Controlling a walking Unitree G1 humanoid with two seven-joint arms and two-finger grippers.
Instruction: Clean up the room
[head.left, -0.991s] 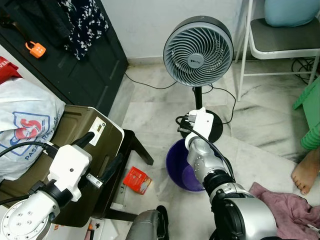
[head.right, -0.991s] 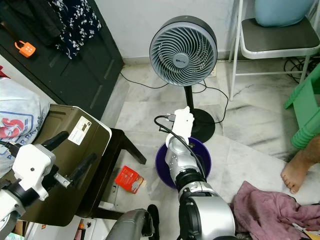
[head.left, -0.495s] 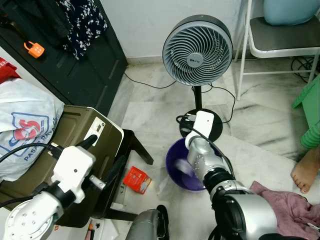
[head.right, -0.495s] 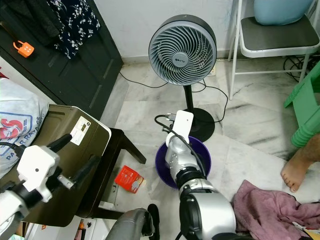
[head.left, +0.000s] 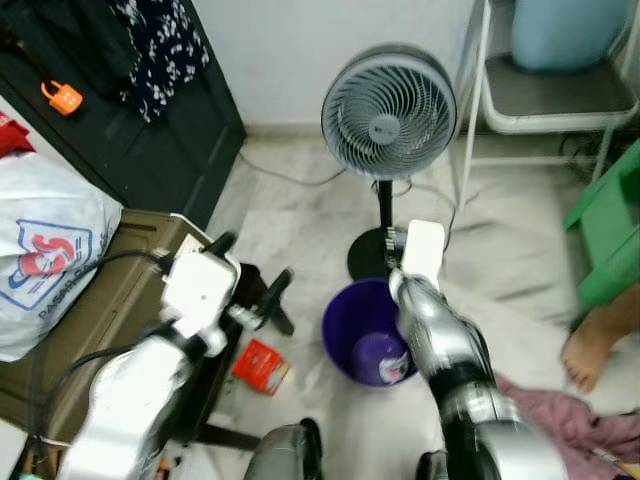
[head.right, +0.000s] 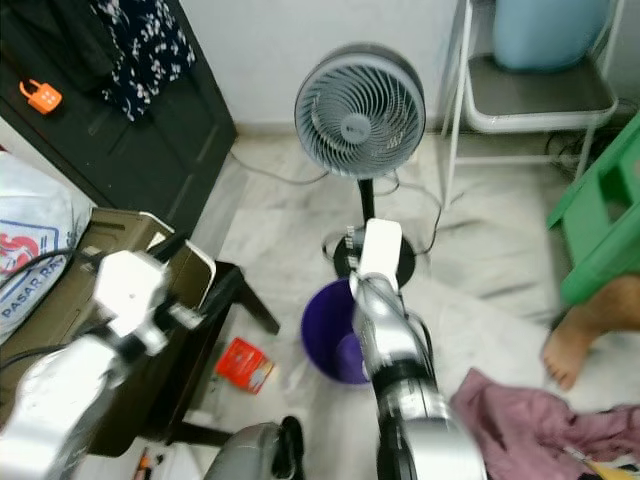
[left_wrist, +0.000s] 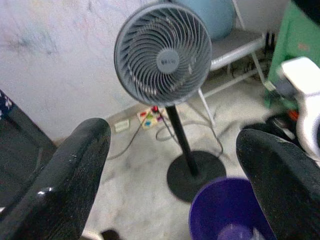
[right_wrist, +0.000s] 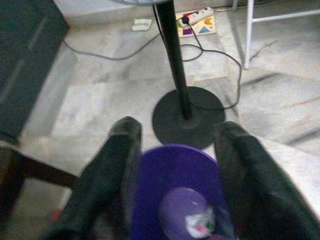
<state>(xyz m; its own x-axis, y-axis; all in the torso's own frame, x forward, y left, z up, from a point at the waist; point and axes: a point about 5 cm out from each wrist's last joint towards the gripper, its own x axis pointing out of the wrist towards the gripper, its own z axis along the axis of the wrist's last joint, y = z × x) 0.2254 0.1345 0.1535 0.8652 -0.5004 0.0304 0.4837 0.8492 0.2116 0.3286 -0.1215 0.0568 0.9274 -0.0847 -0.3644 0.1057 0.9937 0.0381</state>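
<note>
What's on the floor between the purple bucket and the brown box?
A small red packet lies on the floor between the purple bucket and the brown box, beside the dark stand's leg, seen in both eye views.

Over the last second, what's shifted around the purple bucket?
The camera has moved and blurred, so the whole view shifted. The left gripper has swung inward toward the round purple plastic bucket, fingers open. The right gripper, open, still hovers over the bucket, where crumpled litter lies. The red packet, grey pedestal fan and pink cloth stayed put.
</note>
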